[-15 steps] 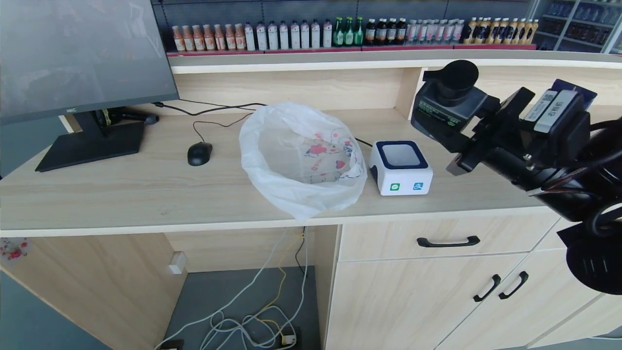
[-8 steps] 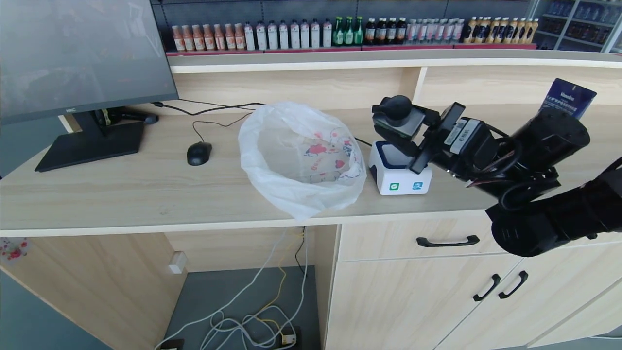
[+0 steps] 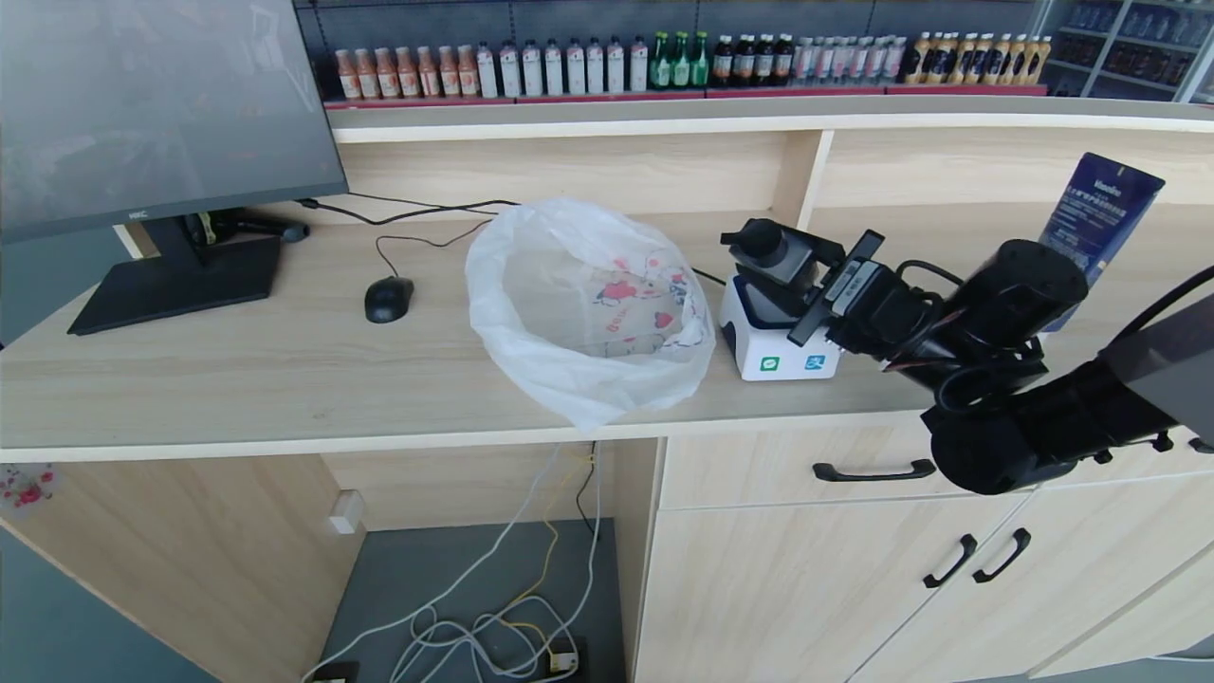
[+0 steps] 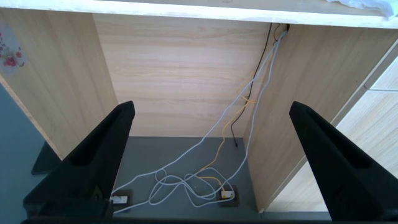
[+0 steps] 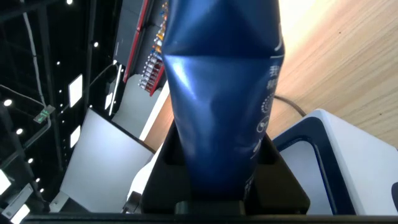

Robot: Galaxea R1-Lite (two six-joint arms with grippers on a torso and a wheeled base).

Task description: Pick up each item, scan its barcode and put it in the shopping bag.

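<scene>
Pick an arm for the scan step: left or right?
Right. Its tool grips the blue item at the scanner. The left tool hangs open and empty in front of the counter, facing floor cables.

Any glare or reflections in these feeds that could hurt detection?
Head view: the dark monitor faintly mirrors the room. Right wrist view: a bright highlight on the blue pack in the right end effector, ceiling lamps as hot spots behind. Left wrist view: even light on the wood panel, no glare.

Head overlooks counter (image 3: 237, 379) — right wrist, close, shares scanner (image 3: 780, 359).
</scene>
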